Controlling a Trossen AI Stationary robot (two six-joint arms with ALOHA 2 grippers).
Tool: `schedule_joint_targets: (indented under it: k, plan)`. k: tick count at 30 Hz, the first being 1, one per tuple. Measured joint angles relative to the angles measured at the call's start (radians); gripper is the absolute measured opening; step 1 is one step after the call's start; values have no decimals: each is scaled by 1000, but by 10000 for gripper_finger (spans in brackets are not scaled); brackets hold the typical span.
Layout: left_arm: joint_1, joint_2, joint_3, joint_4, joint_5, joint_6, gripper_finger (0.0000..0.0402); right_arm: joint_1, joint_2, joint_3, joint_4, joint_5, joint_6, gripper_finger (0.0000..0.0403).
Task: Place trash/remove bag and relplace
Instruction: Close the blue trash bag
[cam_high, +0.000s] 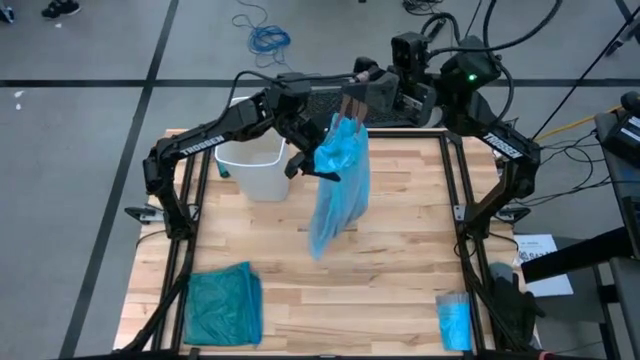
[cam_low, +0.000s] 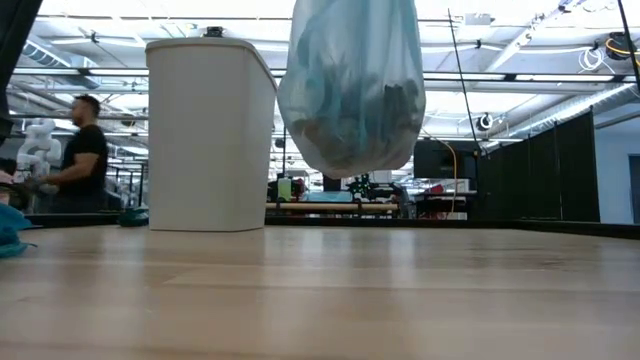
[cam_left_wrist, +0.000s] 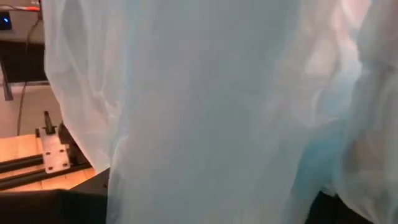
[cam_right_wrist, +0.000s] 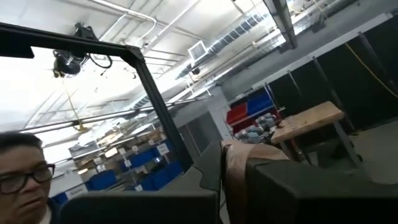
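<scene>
The pale blue see-through bag (cam_high: 340, 185) hangs over the middle of the table, to the right of the white bin (cam_high: 255, 165). In the low view the bag (cam_low: 350, 90) is clear of the tabletop, and dark lumps of trash (cam_low: 385, 110) show through its rounded bottom. My right gripper (cam_high: 352, 108) is shut at the bag's top. My left gripper (cam_high: 312, 165) is open beside the bag's bunched upper part. The left wrist view is filled with the bag's plastic (cam_left_wrist: 205, 112), and dark fingertips show at its bottom corners. My right gripper holds the bag's gathered top (cam_high: 347, 124) between its shut fingers, coming from the table's far side. The bag hangs straight down below the fingers, its bottom (cam_low: 345, 165) lifted clear of the table. My left gripper touches the plastic.
The white bin (cam_low: 210, 135) stands upright on the table's far left. A teal-green bag (cam_high: 222, 305) lies at the near left corner and a small blue packet (cam_high: 455, 322) at the near right. A person (cam_low: 80, 150) stands in the room beyond the table.
</scene>
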Motion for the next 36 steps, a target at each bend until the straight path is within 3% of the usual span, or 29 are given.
schedule_joint_targets:
  k: [11, 18, 23, 26, 30, 36]
  plan:
    - [13, -41, 6, 50, -7, 25, 285, 8, 0, 0, 83, -47, 12, 0]
    - [26, -45, 72, 47, -21, 24, 285, 7, 0, 0, 79, -56, 5, 0]
    - [54, -45, 84, -38, -156, 87, 285, 6, 0, 0, 104, -71, 14, 0]
    - [71, -48, 86, -101, -232, 140, 285, 5, 0, 0, 48, -53, -10, 0]
    - [78, -48, 86, -91, -241, 131, 285, 6, 0, 1, -73, 1, -81, 0]
    - [84, -72, 84, -83, -231, 123, 285, 2, -1, 1, -110, 5, -104, 0]
